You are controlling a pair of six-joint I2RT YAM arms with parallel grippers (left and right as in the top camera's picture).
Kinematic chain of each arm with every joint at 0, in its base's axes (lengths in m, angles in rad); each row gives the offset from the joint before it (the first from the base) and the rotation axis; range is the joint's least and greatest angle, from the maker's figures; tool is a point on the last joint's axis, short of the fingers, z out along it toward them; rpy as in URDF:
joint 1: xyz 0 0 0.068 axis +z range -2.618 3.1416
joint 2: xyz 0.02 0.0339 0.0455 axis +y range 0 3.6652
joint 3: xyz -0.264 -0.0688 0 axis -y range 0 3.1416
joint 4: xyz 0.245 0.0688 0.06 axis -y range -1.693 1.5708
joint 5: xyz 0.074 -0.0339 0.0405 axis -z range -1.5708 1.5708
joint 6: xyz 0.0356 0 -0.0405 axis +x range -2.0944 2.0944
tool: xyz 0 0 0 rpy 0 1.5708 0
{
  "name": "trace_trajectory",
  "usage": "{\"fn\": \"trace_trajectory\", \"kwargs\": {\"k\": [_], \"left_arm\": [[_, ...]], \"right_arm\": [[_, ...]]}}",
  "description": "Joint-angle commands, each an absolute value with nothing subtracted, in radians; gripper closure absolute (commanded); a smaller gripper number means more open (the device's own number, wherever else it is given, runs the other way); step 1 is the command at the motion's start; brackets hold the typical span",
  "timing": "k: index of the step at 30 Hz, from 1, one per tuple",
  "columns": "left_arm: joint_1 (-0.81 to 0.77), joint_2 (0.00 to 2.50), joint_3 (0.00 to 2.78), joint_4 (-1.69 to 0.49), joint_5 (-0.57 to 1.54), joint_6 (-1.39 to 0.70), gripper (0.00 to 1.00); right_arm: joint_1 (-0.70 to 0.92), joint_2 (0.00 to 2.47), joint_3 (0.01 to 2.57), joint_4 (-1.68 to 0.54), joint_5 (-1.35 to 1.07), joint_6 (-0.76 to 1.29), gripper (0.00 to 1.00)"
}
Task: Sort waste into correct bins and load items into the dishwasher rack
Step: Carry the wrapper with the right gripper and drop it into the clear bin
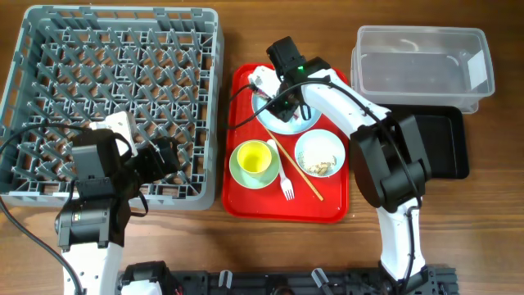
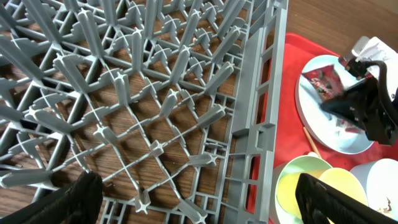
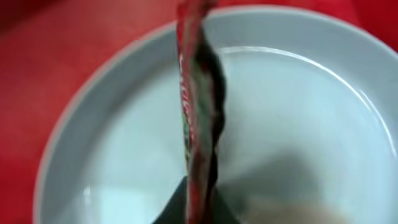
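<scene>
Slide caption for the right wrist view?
Right-wrist close-up: red snack wrapper held edge-on over the white plate, red serving tray beyond.

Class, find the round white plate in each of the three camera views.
Overhead: plate at centre, on the red tray, under the right gripper.
Left wrist: right edge, past the rack wall.
Right wrist: fills the frame behind the wrapper.
Shared landmark: the red tray.

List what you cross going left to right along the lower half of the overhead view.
Dishwasher rack → pale green bowl with yellow cup in it → white fork → small white bowl → black tray. Chopstick skipped: it spans several of these.
</scene>
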State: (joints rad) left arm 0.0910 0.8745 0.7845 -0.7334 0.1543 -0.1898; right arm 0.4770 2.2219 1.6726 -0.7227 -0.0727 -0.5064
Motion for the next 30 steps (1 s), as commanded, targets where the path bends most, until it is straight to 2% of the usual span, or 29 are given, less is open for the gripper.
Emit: {"fn": "trace_trajectory", "kwargs": {"k": [1, 8, 12, 16, 24, 26, 27, 28, 30], "left_arm": [[0.087, 0.879, 0.804, -0.731, 0.167, -0.195, 0.0], [0.087, 0.879, 0.804, -0.731, 0.167, -0.195, 0.0], [0.087, 0.879, 0.804, -0.731, 0.167, -0.195, 0.0], [0.087, 0.879, 0.804, -0.731, 0.167, -0.195, 0.0], [0.087, 0.88, 0.804, -0.73, 0.167, -0.195, 0.0], [0.087, 0.884, 0.804, -0.73, 0.167, -0.195, 0.0], [0.087, 0.887, 0.804, -0.73, 0.167, -0.195, 0.0], [0.087, 0.89, 0.804, -0.73, 0.167, -0.195, 0.0], [0.087, 0.896, 0.804, -0.73, 0.167, -0.195, 0.0]], "right_arm": [[0.476, 2.181, 1.683, -0.726, 0.024, -0.415, 0.96], [0.395, 1.971, 1.683, -0.665, 0.031, -0.23, 0.96], [0.261, 1.88, 1.683, -0.636, 0.031, 0.009, 0.89], [0.115, 1.875, 1.683, -0.64, 0.03, 0.175, 0.9], [-0.072, 1.88, 1.68, -0.648, 0.027, 0.238, 0.89], [-0.085, 1.88, 1.676, -0.648, 0.027, 0.237, 0.78], [-0.091, 1.88, 1.676, -0.648, 0.027, 0.237, 0.68], [-0.093, 1.88, 1.675, -0.648, 0.027, 0.237, 0.48], [-0.093, 1.88, 1.675, -0.648, 0.026, 0.239, 0.25]]}}
